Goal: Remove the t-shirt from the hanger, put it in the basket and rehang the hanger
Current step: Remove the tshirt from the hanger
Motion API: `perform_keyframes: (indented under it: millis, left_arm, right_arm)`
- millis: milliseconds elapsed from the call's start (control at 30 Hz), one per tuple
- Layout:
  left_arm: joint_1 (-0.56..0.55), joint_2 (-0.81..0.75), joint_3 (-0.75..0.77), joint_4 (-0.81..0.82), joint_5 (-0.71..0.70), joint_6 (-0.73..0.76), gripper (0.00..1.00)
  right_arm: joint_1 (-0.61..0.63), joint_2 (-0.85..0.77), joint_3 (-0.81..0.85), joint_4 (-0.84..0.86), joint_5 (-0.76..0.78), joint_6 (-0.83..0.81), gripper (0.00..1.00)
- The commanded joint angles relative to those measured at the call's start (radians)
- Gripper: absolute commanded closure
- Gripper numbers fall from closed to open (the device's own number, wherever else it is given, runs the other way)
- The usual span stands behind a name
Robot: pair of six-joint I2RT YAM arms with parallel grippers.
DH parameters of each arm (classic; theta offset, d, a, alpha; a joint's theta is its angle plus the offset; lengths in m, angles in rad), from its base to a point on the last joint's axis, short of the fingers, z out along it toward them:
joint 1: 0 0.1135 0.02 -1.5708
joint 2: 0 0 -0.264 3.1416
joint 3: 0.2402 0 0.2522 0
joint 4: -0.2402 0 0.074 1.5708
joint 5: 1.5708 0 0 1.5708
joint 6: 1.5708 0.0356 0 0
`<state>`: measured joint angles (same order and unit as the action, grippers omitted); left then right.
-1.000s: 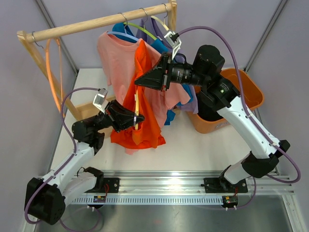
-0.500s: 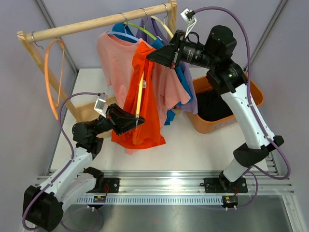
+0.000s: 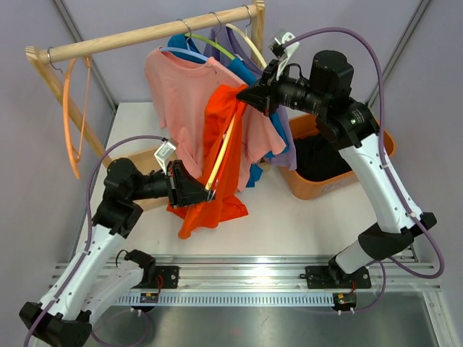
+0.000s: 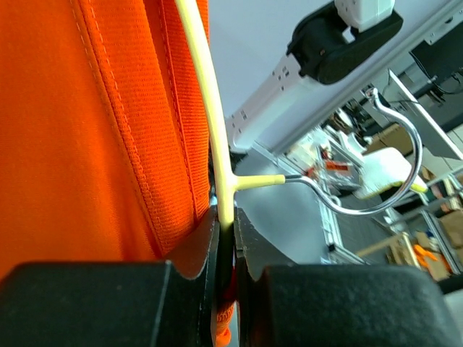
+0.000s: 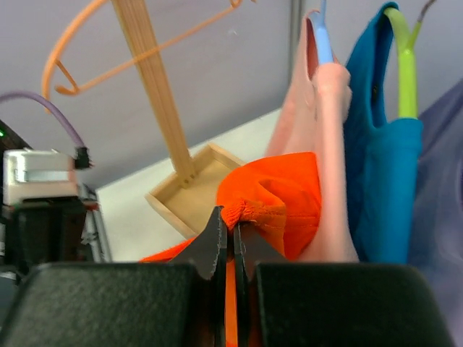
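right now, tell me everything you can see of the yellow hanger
The yellow hanger is thin, pale and plastic-looking, with a bare metal hook free in the air, off the rail. It tilts diagonally, one arm inside the orange t-shirt. The left gripper has its jaws shut on it beside the hook's neck.

You have open table (image 3: 289, 210) in front of the orange shirt (image 3: 210, 213), toward the near edge. The yellow hanger (image 3: 221, 155) slants across that shirt. Behind it, the pink shirt (image 3: 177, 94) and blue shirts (image 3: 255, 173) crowd under the rail (image 3: 145, 32). Any gap among them seems closed, though folds hide it. The bin (image 3: 380, 141) blocks your right, and the rack post (image 5: 155, 108) and empty hanger (image 3: 66, 123) block your left.
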<state>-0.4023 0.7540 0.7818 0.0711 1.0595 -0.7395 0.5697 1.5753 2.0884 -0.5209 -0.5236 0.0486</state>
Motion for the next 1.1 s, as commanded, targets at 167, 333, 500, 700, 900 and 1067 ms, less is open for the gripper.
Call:
perform_keyframes:
  millis: [167, 333, 500, 700, 900, 1067]
  left_arm:
    - [-0.084, -0.031, 0.152, -0.527, 0.2, 0.092, 1.0]
    - [-0.118, -0.05, 0.244, -0.595, 0.266, 0.065, 1.0]
    - [-0.147, -0.035, 0.332, -0.72, 0.304, 0.097, 1.0]
    - [-0.246, 0.063, 0.447, -0.737, 0.309, 0.117, 1.0]
    - [-0.423, 0.203, 0.502, -0.706, 0.29, 0.124, 1.0]
    - [-0.472, 0.28, 0.638, -0.74, 0.278, 0.175, 1.0]
  right_arm:
    - [-0.054, -0.086, -0.062, 0.107, 0.344, -0.302, 1.0]
    - [-0.148, -0.049, -0.062, 0.039, 0.37, -0.308, 1.0]
    - [-0.232, -0.064, -0.057, 0.013, 0.349, -0.314, 1.0]
    - [-0.278, -0.092, -0.042, -0.051, 0.352, -0.316, 1.0]
    - [-0.286, -0.106, -0.008, -0.066, 0.335, -0.251, 1.0]
    - [-0.329, -0.118, -0.08, -0.093, 0.435, -0.283, 1.0]
